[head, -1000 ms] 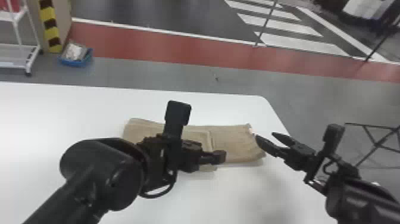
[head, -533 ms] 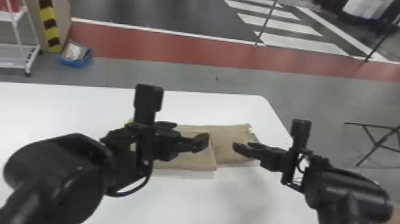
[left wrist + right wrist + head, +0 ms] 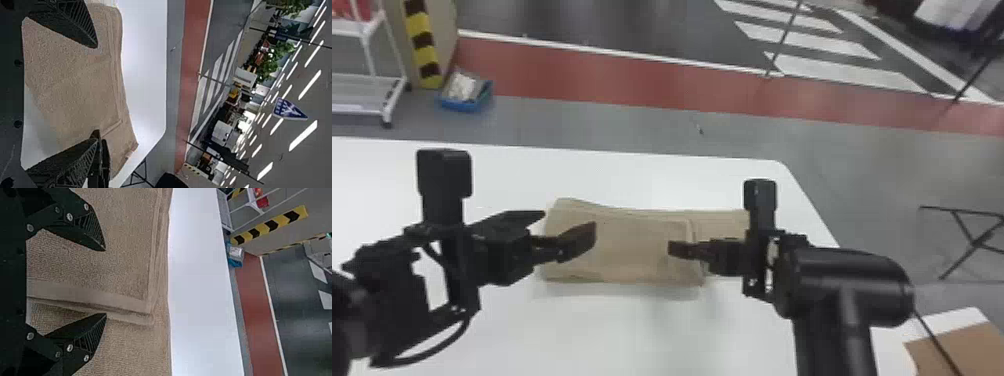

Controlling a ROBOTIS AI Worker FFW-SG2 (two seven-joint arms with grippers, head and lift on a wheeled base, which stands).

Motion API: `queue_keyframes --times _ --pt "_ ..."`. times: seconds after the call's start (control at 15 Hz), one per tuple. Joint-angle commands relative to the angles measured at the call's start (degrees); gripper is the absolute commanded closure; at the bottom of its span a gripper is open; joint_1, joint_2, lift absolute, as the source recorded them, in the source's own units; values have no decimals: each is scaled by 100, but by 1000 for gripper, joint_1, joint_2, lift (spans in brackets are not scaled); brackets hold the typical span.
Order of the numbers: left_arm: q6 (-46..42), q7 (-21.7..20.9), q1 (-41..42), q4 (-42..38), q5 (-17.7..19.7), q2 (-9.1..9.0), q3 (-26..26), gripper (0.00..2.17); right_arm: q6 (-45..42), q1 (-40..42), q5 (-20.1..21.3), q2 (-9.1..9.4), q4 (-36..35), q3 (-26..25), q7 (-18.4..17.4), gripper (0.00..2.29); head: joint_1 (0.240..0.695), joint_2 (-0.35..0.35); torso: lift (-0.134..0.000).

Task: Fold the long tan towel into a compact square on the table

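Left tool and right tool, both spread, hover over the tan towel, part-folded near the worktop's far right corner; mid-fold, the next move probably calls for pinching its right end and turning it inward.

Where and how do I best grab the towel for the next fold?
Probably pinch the towel by its right end, coming in low from the robot's right. That end sticks out past the upper layer's hem and looks thinner than the doubled part.
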Motion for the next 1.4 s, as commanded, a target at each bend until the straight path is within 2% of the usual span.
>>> queue_keyframes --times 0.0,0.13,0.27,0.47,0.67,1.33 --pt "0 -34 112 -79 102 77 170 33 312 -109 22 20 88 116 -111 407 695 -290 -124" --pt "0 -61 121 -79 146 77 249 33 558 -56 -21 11 9 28 -164 407 695 -264 -124" --pt "0 -61 112 -53 146 -2 205 33 716 -38 -48 11 -87 -33 -164 407 695 -262 -124" --pt "0 -61 50 0 102 -81 108 33 664 6 -92 11 -246 -104 -164 407 695 -281 -124" --pt "0 -61 33 53 93 -107 99 33 593 -65 -312 -7 -281 -297 -103 407 695 -291 -124" --pt "0 -61 -20 123 84 -125 47 33 787 -109 -83 -24 -193 -218 -234 407 695 -315 -124"
